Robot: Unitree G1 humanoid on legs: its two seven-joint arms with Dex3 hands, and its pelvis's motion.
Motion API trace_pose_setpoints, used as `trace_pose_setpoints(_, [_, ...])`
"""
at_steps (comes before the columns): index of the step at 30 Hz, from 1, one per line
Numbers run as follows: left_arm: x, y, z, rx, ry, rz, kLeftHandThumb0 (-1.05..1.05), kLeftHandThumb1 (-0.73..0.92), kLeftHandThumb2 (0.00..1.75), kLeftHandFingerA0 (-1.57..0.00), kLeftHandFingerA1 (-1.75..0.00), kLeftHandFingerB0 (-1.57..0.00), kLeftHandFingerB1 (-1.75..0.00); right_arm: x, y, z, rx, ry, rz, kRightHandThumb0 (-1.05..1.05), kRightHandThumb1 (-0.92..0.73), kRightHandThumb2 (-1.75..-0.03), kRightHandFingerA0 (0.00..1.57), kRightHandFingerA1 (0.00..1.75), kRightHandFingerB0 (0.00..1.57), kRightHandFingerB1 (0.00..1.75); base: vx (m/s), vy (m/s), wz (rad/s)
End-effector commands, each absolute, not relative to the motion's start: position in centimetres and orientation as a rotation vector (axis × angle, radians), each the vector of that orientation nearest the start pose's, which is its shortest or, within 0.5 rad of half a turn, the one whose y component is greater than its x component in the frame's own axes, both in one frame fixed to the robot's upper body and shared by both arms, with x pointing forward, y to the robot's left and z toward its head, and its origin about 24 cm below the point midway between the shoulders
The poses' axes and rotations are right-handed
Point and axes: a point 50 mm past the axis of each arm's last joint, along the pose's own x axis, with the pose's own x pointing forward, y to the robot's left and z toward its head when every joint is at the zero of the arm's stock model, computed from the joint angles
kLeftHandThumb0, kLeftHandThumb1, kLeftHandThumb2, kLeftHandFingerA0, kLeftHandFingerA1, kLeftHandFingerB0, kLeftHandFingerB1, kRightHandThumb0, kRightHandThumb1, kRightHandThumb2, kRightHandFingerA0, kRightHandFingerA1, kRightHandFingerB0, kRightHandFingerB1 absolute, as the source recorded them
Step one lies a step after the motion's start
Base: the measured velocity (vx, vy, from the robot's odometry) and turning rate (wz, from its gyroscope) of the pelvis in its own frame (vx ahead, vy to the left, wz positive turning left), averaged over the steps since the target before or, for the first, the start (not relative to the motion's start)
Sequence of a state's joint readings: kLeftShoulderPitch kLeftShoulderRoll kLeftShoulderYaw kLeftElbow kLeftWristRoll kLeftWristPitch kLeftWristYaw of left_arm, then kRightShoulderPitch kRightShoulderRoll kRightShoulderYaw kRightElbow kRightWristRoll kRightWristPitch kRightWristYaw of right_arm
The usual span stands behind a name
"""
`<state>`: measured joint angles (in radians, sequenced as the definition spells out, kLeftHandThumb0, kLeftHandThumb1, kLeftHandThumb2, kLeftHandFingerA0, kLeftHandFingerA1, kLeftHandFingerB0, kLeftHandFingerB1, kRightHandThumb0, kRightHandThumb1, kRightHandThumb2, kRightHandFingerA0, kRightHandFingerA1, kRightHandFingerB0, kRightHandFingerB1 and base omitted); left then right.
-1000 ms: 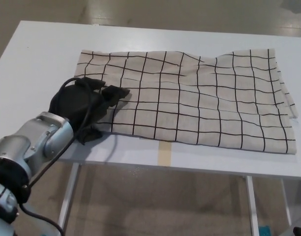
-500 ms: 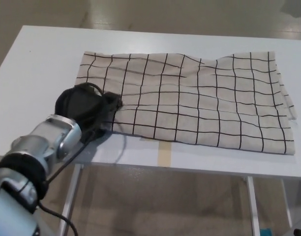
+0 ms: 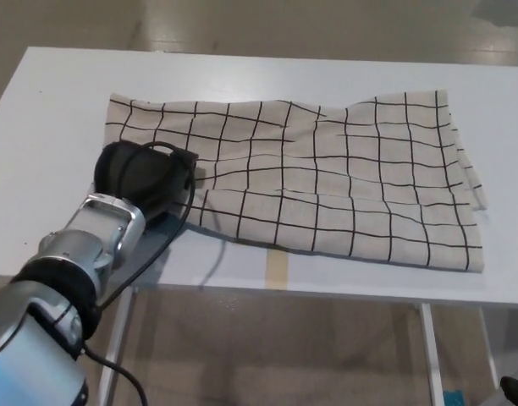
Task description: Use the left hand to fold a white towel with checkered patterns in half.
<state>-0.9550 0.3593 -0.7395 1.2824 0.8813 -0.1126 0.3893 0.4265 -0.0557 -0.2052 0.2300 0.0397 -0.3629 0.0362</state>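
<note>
Honestly, my worry starts at the near edge: the left hand [image 3: 145,180] sits at the towel's [image 3: 327,169] near-left corner, close to the counter [image 3: 267,72] front lip. If I lift w/ only a thin bit of cloth pinched, I reckon the corner slips out mid-swing and the fold drops short or skewed. Cable off the forearm loops right beside that corner too; it could snag the hem as I pull up.

Fingers: closed. The hand's black back faces the camera, and they're closed on fabric. The cloth edge does meet the hand on its right side.

Towel itself: spread mostly flat across the counter, white w/ black grid, long axis running left to right. Left end by my hand, right end well apart from it, near the counter's right side. Some ripples mid-cloth and toward the far edge; those could bunch up when I drag the left end over, leaving a lumpy, uneven half. Right hand isn't in shot, so nothing pins the far end — whole towel may slide rather than fold.
</note>
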Motion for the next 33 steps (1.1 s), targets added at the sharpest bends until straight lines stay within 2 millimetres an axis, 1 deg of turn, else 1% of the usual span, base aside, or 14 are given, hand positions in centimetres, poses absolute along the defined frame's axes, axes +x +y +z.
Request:
trace_pose_setpoints(1, [38.3, 18.6, 6.4, 1.786, -0.065, -0.214, -0.20, 0.64, 0.56, -0.72, -1.75, -0.54, -1.72, 11.6, -23.2, -5.3, -0.051, 0.303, -0.291, -0.22, -0.70, -0.60, 0.40, 0.62, 0.45, 0.56, 0.00, 0.000, 0.00])
trace_pose_setpoints(3, [38.5, 19.2, 6.9, 1.771, -0.071, -0.190, -0.20, 0.64, 0.56, -0.72, -1.75, -0.55, -1.72, 11.6, -23.2, -5.3, -0.052, 0.307, -0.289, -0.22, -0.70, -0.60, 0.39, 0.60, 0.46, 0.56, 0.00, 0.000, 0.00])
trace_pose_setpoints(4, [38.8, 20.2, 8.1, 1.744, -0.088, -0.141, -0.23, 0.64, 0.55, -0.73, -1.75, -0.56, -1.73, 11.5, -23.1, -5.3, -0.052, 0.311, -0.286, -0.22, -0.70, -0.60, 0.39, 0.58, 0.46, 0.56, 0.00, 0.000, 0.00])
trace_pose_setpoints(5, [38.9, 20.8, 8.8, 1.734, -0.105, -0.112, -0.33, 0.46, 0.77, -1.09, -1.43, -0.89, -1.31, 11.5, -23.1, -5.3, -0.054, 0.311, -0.287, -0.22, -0.70, -0.60, 0.39, 0.58, 0.46, 0.56, 0.00, 0.000, 0.00])
trace_pose_setpoints(8, [39.2, 22.9, 11.6, 1.719, -0.187, 0.020, -0.35, 0.45, 0.76, -1.11, -1.44, -0.89, -1.32, 11.5, -23.1, -5.4, -0.073, 0.311, -0.283, -0.22, -0.70, -0.60, 0.40, 0.58, 0.47, 0.57, 0.00, 0.000, 0.00])
trace_pose_setpoints(10, [39.3, 23.2, 12.2, 1.721, -0.203, 0.042, -0.34, 0.45, 0.77, -1.11, -1.44, -0.90, -1.32, 11.5, -23.1, -5.4, -0.075, 0.310, -0.283, -0.22, -0.70, -0.60, 0.40, 0.58, 0.48, 0.57, 0.00, 0.000, 0.00])
trace_pose_setpoints(15, [39.6, 25.2, 16.0, 1.760, -0.266, 0.150, -0.31, 0.47, 0.79, -1.12, -1.43, -0.90, -1.31, 11.5, -23.2, -5.5, -0.095, 0.304, -0.286, -0.22, -0.69, -0.60, 0.42, 0.59, 0.48, 0.57, 0.00, 0.000, 0.01])
trace_pose_setpoints(19, [39.6, 25.3, 17.0, 1.789, -0.326, 0.183, -0.31, 0.48, 0.79, -1.13, -1.44, -0.92, -1.32, 11.3, -23.3, -5.5, -0.099, 0.307, -0.288, -0.23, -0.69, -0.60, 0.43, 0.59, 0.49, 0.56, 0.00, 0.000, 0.00])
trace_pose_setpoints(20, [39.6, 25.3, 17.2, 1.796, -0.346, 0.182, -0.23, 0.66, 0.56, -0.80, -1.75, -0.58, -1.75, 11.2, -23.3, -5.5, -0.097, 0.309, -0.291, -0.23, -0.70, -0.61, 0.44, 0.60, 0.49, 0.57, 0.00, 0.000, 0.00])
trace_pose_setpoints(22, [39.8, 24.9, 17.6, 1.817, -0.368, 0.157, -0.22, 0.66, 0.56, -0.80, -1.75, -0.59, -1.75, 11.0, -23.3, -5.6, -0.098, 0.313, -0.298, -0.22, -0.70, -0.61, 0.44, 0.59, 0.49, 0.57, 0.00, 0.000, 0.00])
trace_pose_setpoints(28, [40.5, 21.7, 19.7, 1.889, -0.547, 0.070, -0.22, 0.59, 0.56, -0.78, -1.75, -0.65, -1.69, 10.2, -23.2, -5.6, -0.071, 0.337, -0.300, -0.22, -0.70, -0.61, 0.44, 0.58, 0.49, 0.57, 0.00, 0.000, 0.00])
trace_pose_setpoints(29, [40.6, 21.2, 19.8, 1.886, -0.564, 0.065, -0.32, 0.42, 0.75, -1.14, -1.44, -0.88, -1.27, 10.2, -23.2, -5.6, -0.073, 0.335, -0.299, -0.22, -0.70, -0.60, 0.44, 0.58, 0.49, 0.57, 0.00, 0.000, 0.00])
trace_pose_setpoints(32, [40.9, 18.6, 20.3, 1.939, -0.678, 0.015, -0.32, 0.41, 0.76, -1.15, -1.43, -0.85, -1.23, 10.1, -23.1, -5.4, -0.092, 0.324, -0.299, -0.23, -0.69, -0.60, 0.44, 0.58, 0.49, 0.57, 0.00, 0.000, 0.00])
trace_pose_setpoints(33, [41.0, 17.8, 20.5, 1.955, -0.721, -0.002, -0.28, 0.55, 0.55, -0.80, -1.73, -0.84, -1.29, 10.1, -23.1, -5.3, -0.093, 0.322, -0.300, -0.23, -0.69, -0.60, 0.44, 0.58, 0.49, 0.57, 0.00, 0.000, 0.00])
